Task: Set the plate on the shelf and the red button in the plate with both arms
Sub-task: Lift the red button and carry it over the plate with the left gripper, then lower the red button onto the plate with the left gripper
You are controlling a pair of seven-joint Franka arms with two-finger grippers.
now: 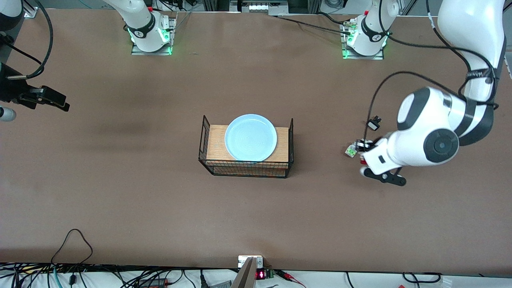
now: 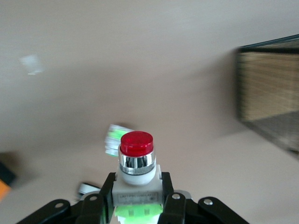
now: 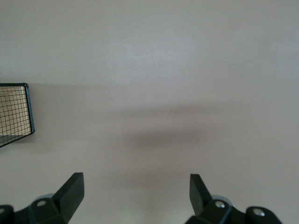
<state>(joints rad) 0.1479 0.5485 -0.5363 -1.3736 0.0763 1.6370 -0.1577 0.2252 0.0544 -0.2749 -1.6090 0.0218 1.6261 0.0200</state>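
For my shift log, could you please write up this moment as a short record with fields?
plate: the pale blue plate lies flat on the wooden top of the wire rack, mid-table
red button: the red button is clamped by its white body, red cap pointing away from the wrist
left gripper: the left gripper is shut on the button, above the table toward the left arm's end
right gripper: the right gripper is open, holding nothing, over bare table toward the right arm's end; that arm waits
loose part: a white-and-green piece lies on the table beside the left gripper
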